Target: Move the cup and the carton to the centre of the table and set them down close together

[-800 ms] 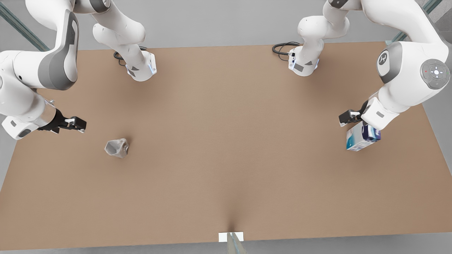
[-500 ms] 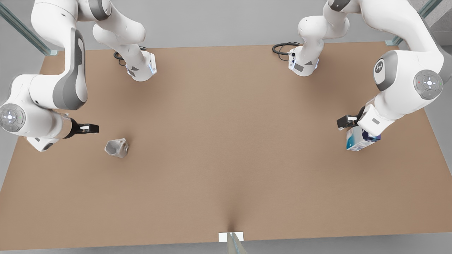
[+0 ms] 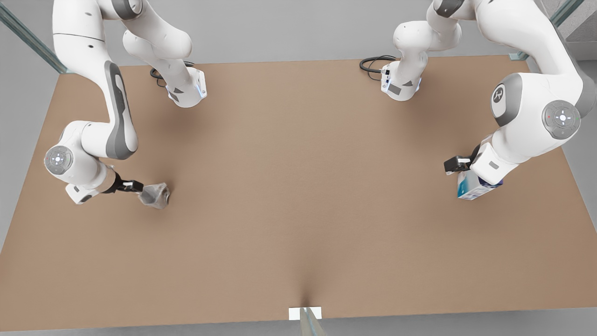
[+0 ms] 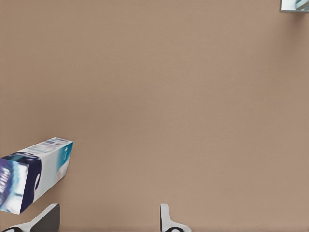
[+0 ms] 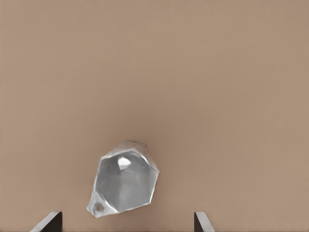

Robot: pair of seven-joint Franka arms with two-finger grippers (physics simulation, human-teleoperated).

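Note:
The pale faceted cup [image 3: 156, 196] sits on the tan table [image 3: 298, 186] toward the front view's left. My right gripper [image 3: 133, 186] is low beside it, open, its tips at the cup's edge. In the right wrist view the cup [image 5: 124, 186] lies just ahead of the gripper [image 5: 126, 226], between the lines of the two spread fingers. The white and teal carton [image 3: 471, 189] rests at the front view's right, partly under my left wrist. My left gripper [image 3: 454, 164] is open next to it. In the left wrist view the carton [image 4: 34, 171] sits beside one finger [image 4: 46, 218], outside the gap.
Two arm bases [image 3: 186, 91] [image 3: 401, 86] stand at the far edge, with a black cable [image 3: 373, 63] by each. A white marker [image 3: 305, 312] sits at the near edge. The broad middle of the table is bare tan surface.
My right arm swung down and toward the cup, bringing its gripper up to the cup's side. My left arm sank slightly over the carton. Neither cup nor carton moved.

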